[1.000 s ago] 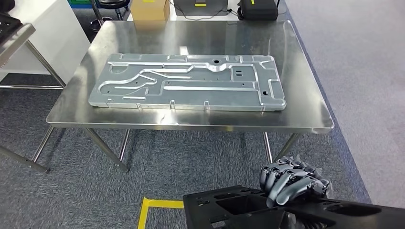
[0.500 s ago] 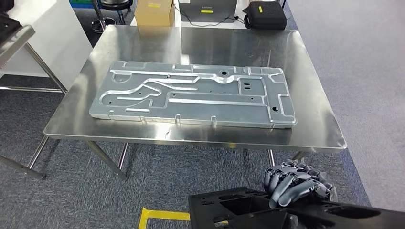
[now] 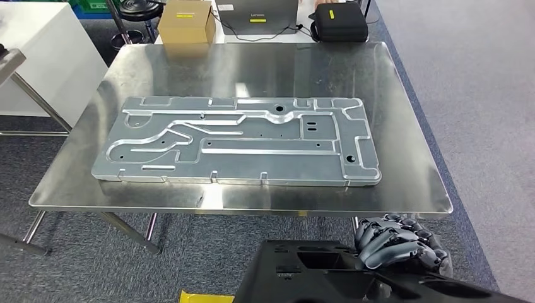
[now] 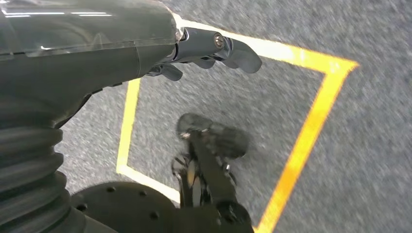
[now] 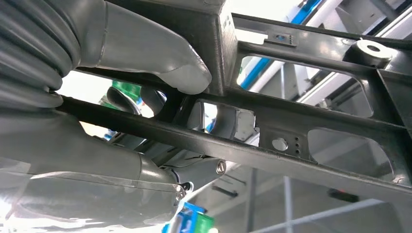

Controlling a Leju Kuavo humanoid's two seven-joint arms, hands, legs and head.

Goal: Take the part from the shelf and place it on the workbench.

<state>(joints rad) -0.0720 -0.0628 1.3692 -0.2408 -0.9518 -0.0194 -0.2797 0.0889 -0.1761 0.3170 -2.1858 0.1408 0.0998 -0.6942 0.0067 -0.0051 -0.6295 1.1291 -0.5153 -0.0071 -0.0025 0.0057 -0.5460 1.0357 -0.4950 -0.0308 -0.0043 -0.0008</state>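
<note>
Metal plate (image 3: 238, 141) covered most of the steel workbench (image 3: 410, 189); box (image 3: 185, 21) and laptop (image 3: 255, 14) sat at twelve o'clock. Right hand (image 3: 396, 245) gripped the black part (image 3: 315, 278); left hand (image 4: 214, 46) hung empty, fingers loosely apart, over grey carpet (image 4: 369, 145).

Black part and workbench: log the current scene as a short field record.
part: black part, an open frame with ribs
held by: right hand, fingers curled over its top edge
left hand: left hand hangs over grey carpet with yellow tape, holding nothing
workbench: steel workbench ahead
on it: grey machined plate
placed: not yet
</note>
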